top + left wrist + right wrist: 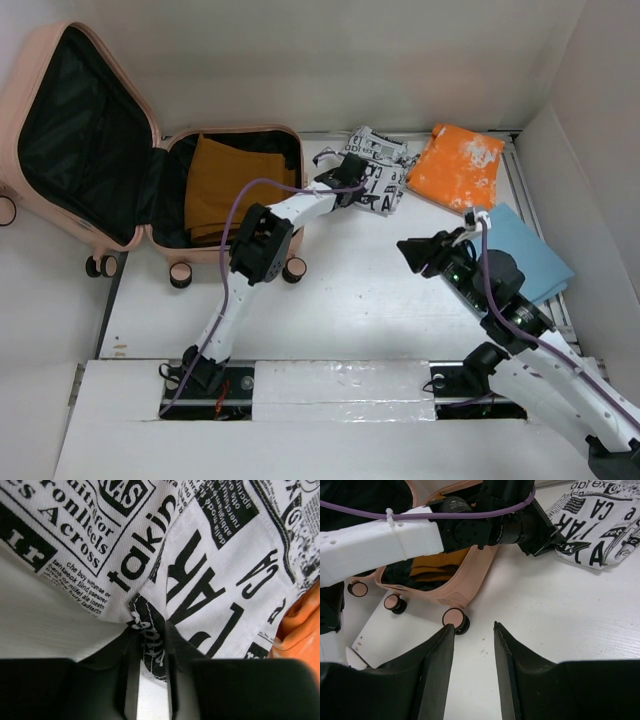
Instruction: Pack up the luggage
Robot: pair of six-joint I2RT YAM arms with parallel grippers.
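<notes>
The pale pink luggage (120, 120) lies open at the far left, lid up, with a folded mustard-brown cloth (225, 185) inside its base. My left gripper (352, 180) is shut on the near hem of a white cloth with black newspaper print (380, 170); in the left wrist view the cloth (210, 555) fills the frame and its edge is pinched between the fingers (150, 635). My right gripper (412, 252) is open and empty above the bare table; its wrist view shows the luggage (465, 580) and the printed cloth (600, 525).
An orange cloth (458, 165) lies at the far right, beside the printed one. A light blue cloth (525, 250) lies near the right wall, by my right arm. White walls close in the back and right side.
</notes>
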